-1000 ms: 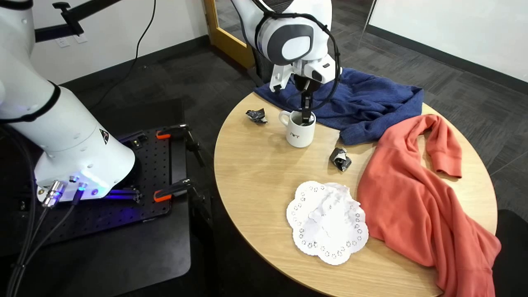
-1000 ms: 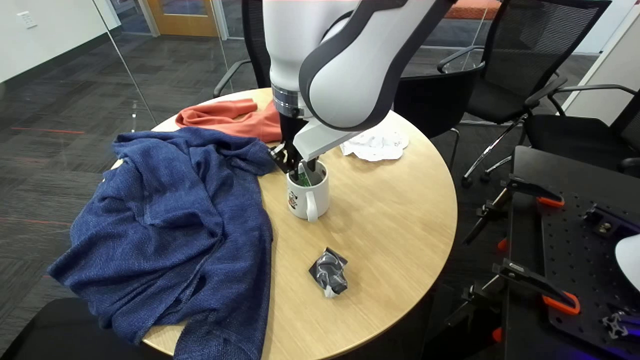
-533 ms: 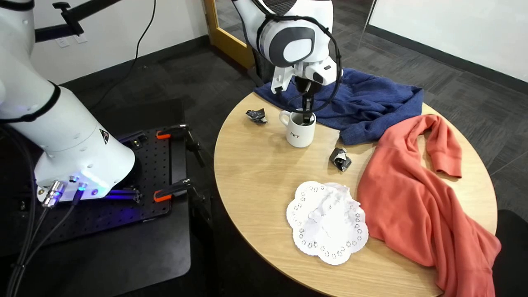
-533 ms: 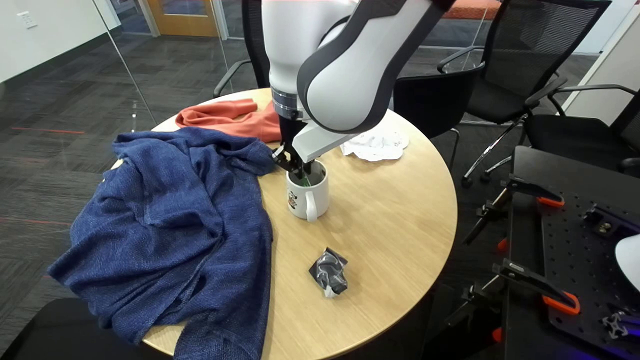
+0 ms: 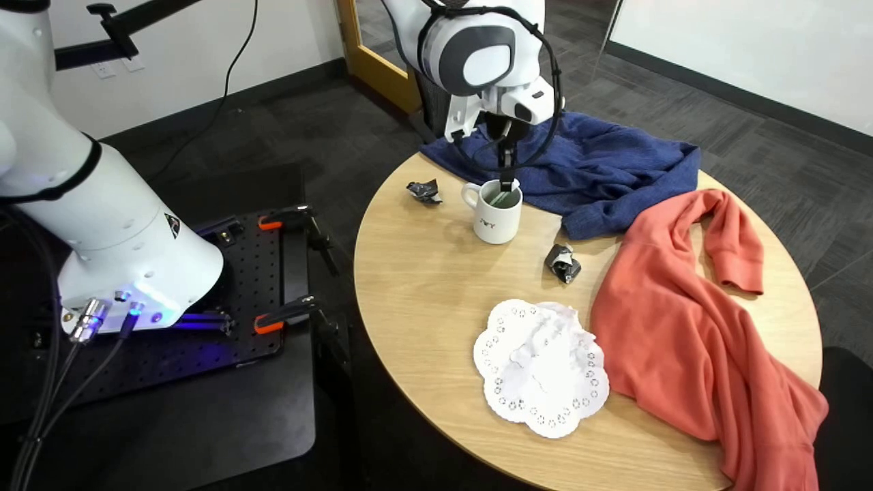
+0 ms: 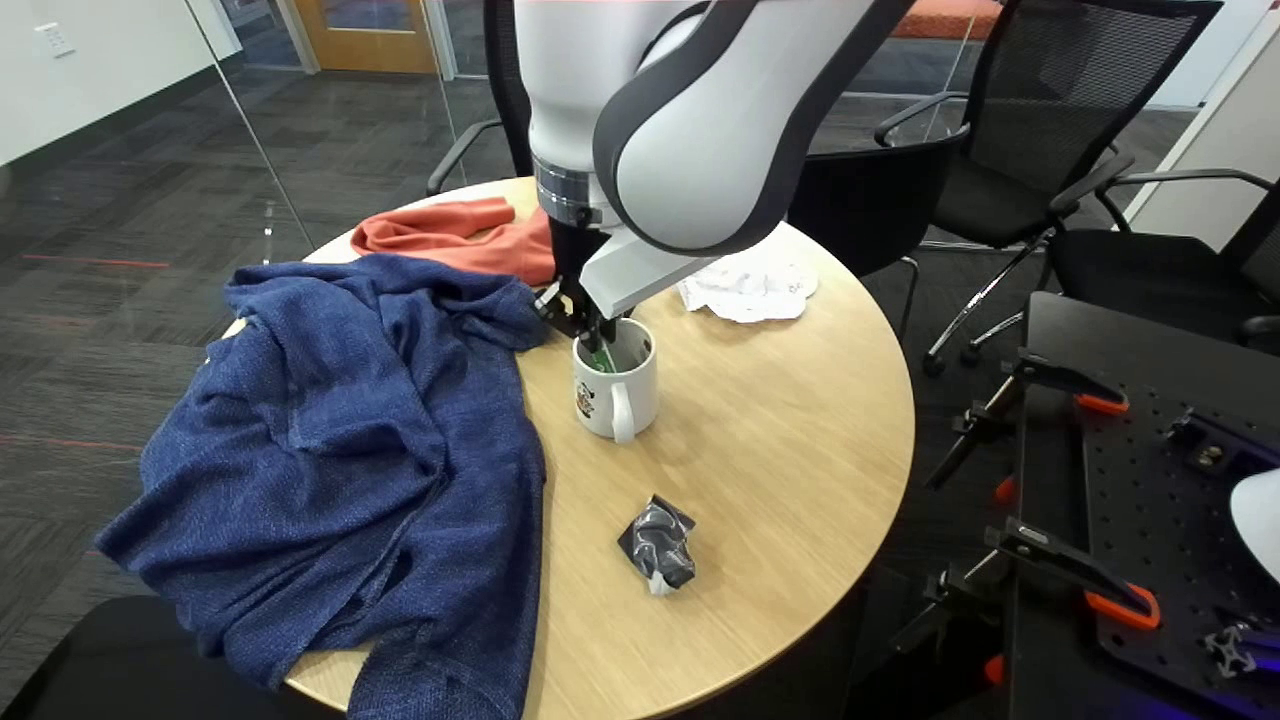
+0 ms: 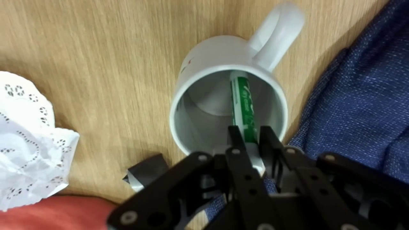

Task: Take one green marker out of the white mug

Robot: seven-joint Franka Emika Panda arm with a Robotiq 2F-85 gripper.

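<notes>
The white mug (image 5: 496, 224) stands upright on the round wooden table (image 5: 423, 286); its handle (image 7: 277, 36) shows in the wrist view. The green marker (image 7: 245, 105) leans in the mug, its lower part inside and its pale upper end between my fingers. It also shows in both exterior views (image 5: 501, 198) (image 6: 601, 362). My gripper (image 7: 250, 131) is over the mug's opening, with its fingertips about at rim height. Its fingers are closed on both sides of the marker's upper part. Whether the marker's lower end touches the mug's bottom I cannot tell.
A blue garment (image 5: 614, 164) lies close beside the mug, and an orange-red garment (image 5: 682, 327) farther along. A white lacy doily (image 5: 539, 368) lies on the table. Crumpled dark wrappers (image 5: 424, 191) (image 5: 563, 263) lie on either side of the mug.
My gripper dipped slightly into the mug, then rose, so its fingertips are now higher. The fingers were apart earlier and are now together on the marker. The mug has not moved.
</notes>
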